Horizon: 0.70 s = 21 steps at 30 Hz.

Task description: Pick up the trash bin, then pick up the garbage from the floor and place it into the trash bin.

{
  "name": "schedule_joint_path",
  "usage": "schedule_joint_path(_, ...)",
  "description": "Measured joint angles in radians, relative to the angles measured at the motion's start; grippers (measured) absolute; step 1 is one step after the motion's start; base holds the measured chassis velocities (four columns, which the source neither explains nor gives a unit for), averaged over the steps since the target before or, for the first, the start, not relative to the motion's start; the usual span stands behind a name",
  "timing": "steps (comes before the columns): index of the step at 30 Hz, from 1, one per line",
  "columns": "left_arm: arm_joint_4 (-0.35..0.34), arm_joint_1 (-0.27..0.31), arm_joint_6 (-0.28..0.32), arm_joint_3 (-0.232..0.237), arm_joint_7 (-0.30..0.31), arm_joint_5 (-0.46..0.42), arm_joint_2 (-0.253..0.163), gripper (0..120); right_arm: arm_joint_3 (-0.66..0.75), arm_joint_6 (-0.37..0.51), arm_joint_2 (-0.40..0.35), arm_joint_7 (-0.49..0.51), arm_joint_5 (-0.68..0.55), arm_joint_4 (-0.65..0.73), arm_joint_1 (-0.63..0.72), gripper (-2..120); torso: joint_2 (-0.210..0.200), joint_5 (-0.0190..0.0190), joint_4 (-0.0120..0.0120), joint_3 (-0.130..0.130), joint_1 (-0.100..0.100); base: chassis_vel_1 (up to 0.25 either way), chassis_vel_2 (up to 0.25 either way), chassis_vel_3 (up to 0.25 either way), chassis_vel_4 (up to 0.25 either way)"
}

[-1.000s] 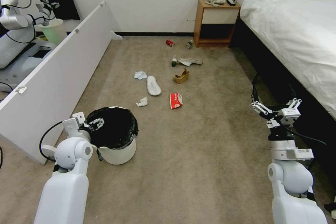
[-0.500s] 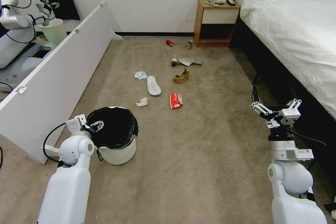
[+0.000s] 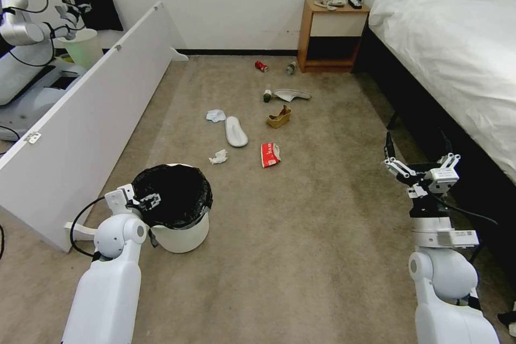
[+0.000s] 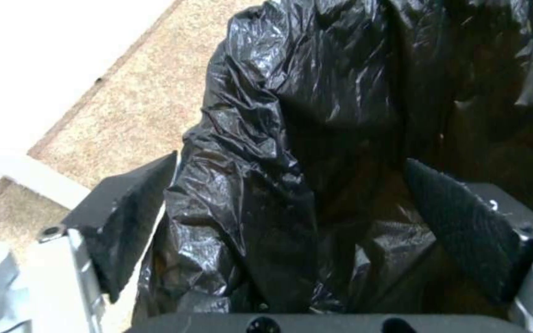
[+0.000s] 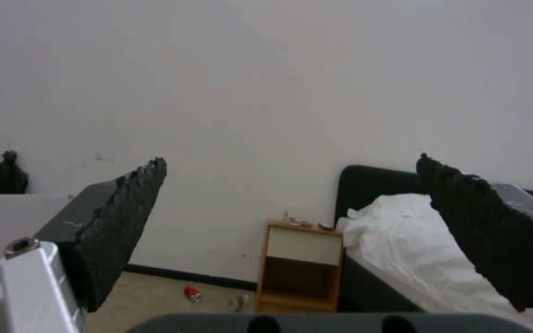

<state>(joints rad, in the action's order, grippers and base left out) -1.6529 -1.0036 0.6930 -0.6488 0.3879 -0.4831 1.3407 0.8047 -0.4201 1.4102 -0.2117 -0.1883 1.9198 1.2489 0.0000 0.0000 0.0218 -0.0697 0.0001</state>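
As before, left end effector (image 3: 144, 199) astride trash bin (image 3: 180, 231) rim

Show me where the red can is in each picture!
Head view: red can on the carpet near the far wall, left of the nightstand.
Left wrist view: camera faces the bagged trash bin, away from the can.
Right wrist view: red can on the floor beside that nightstand, the shared landmark.

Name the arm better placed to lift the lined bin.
Left. Its tool straddles the trash bin's bagged rim, open. The right tool hangs open near the bed, far away.
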Motion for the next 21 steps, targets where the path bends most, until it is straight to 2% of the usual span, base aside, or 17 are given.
schedule_joint_path(2,0.001,0.000,-0.001,0.000,-0.001,0.000,0.000,95,0.000,0.000,0.000,0.000,0.000,0.000,0.000,100,0.000,0.0000,0.0000,0.000,0.000,0.000,0.000,0.000,0.000)
schedule_joint_path(4,0.005,0.000,-0.003,-0.001,-0.007,0.002,0.001,85,0.002,0.000,0.000,0.000,0.000,0.003,0.002,100,0.000,0.0000,0.0000,0.000,0.000,0.000,0.000,0.000,0.000)
schedule_joint_path(7,0.008,0.000,-0.003,-0.001,-0.011,0.003,0.002,80,0.002,-0.001,0.000,0.000,-0.001,0.006,0.004,100,0.000,0.0000,0.0000,0.000,0.000,0.000,0.000,0.000,0.000)
schedule_joint_path(9,0.015,0.000,-0.009,-0.002,-0.021,-0.001,0.004,68,0.002,-0.002,0.000,0.000,-0.007,0.017,0.009,100,0.000,0.0003,-0.0001,0.000,0.000,0.000,0.000,0.000,0.000)
schedule_joint_path(10,0.015,0.000,-0.009,-0.002,-0.021,-0.001,0.004,68,0.002,-0.002,0.000,0.000,-0.007,0.017,0.009,100,0.000,0.0003,-0.0001,0.000,0.000,0.000,0.000,0.000,0.000)
schedule_joint_path(13,0.032,0.000,-0.019,-0.007,-0.031,-0.016,0.005,51,0.000,0.003,-0.001,0.000,-0.015,0.035,0.009,100,0.000,0.0009,-0.0006,0.000,0.000,0.000,0.000,0.000,0.000)
schedule_joint_path(16,0.034,0.000,-0.022,-0.007,-0.035,-0.017,0.006,47,0.000,0.004,-0.002,0.001,-0.016,0.035,0.007,100,0.000,0.0010,-0.0006,0.000,0.000,0.000,0.000,0.000,0.000)
schedule_joint_path(18,0.035,-0.004,-0.024,-0.008,-0.042,-0.019,0.007,36,0.000,0.006,-0.005,0.001,-0.017,0.036,0.006,100,0.000,0.0005,0.0000,0.000,0.000,0.000,0.000,0.000,0.000)
schedule_joint_path(19,0.035,-0.004,-0.024,-0.008,-0.042,-0.019,0.007,36,0.000,0.006,-0.005,0.001,-0.017,0.036,0.006,100,0.000,0.0005,0.0000,0.000,0.000,0.000,0.000,0.000,0.000)
schedule_joint_path(21,0.033,-0.006,-0.025,-0.008,-0.045,-0.020,0.008,26,0.000,0.006,-0.005,0.001,-0.017,0.036,0.007,100,0.000,0.0001,0.0002,0.000,0.000,0.000,0.000,0.000,0.000)
